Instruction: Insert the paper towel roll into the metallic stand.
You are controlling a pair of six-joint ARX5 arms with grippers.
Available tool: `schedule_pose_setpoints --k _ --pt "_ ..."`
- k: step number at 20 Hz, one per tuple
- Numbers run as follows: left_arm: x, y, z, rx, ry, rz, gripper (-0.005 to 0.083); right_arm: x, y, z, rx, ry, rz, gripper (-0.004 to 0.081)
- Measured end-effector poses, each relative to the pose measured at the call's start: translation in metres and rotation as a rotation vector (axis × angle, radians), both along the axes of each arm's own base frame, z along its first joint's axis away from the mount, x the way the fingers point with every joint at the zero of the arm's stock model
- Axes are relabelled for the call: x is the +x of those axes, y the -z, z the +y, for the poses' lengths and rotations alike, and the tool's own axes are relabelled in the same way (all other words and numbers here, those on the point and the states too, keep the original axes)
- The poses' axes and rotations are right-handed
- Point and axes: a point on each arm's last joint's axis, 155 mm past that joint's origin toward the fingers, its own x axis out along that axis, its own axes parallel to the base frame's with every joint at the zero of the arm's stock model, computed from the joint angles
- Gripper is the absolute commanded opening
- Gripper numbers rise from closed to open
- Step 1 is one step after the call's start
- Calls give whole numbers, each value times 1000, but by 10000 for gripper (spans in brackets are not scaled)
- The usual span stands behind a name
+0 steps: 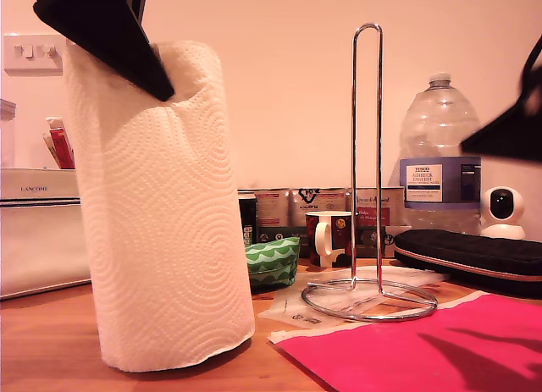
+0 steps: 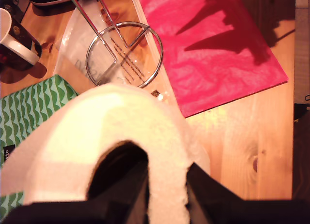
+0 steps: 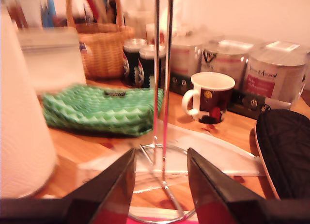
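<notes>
The paper towel roll (image 1: pixel 161 223) stands on the wooden table at the exterior view's left, leaning slightly. My first gripper (image 1: pixel 159 85) is shut on its top rim. The first wrist view shows one finger inside the core and one outside the roll (image 2: pixel 121 117), at the gripper (image 2: pixel 167 200). The metallic stand (image 1: pixel 378 155) is upright and bare at the exterior view's centre right, its ring base (image 2: pixel 161 52) on a clear plastic sheet. My second gripper (image 1: pixel 508 134) hangs open at the exterior view's right. Past its spread fingers (image 3: pixel 160 185) I see the stand's upright (image 3: pixel 167 79) and the roll (image 3: pixel 19 127).
A green patterned pouch (image 1: pixel 273 261) and a mug (image 1: pixel 329 238) lie between roll and stand. A pink sheet (image 1: pixel 440 350) covers the table's front at the exterior view's right. A black case (image 1: pixel 474 252), a water bottle (image 1: pixel 439 155), tins and a wicker basket (image 3: pixel 101 50) sit behind.
</notes>
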Motion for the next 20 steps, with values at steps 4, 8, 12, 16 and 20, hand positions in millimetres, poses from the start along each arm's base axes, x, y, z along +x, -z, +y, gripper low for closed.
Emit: schedule_pose_setpoints --k 4,8,12,16,20 --pt "1 -1 -1 -4 0 -6 -20 9 16 9 -26 -32 21 300" --pt "1 -1 -1 -4 0 -6 -20 19 38 18 -42 -62 78 300" --pt "1 -1 -1 -4 0 -6 -20 50 37 28 -33 -91 87 300" --pt "1 -1 -1 -4 0 -5 -20 77 42 35 -22 -126 107 300" --pt "1 -1 -1 -4 0 -6 -20 76 67 45 -45 -190 159 300"
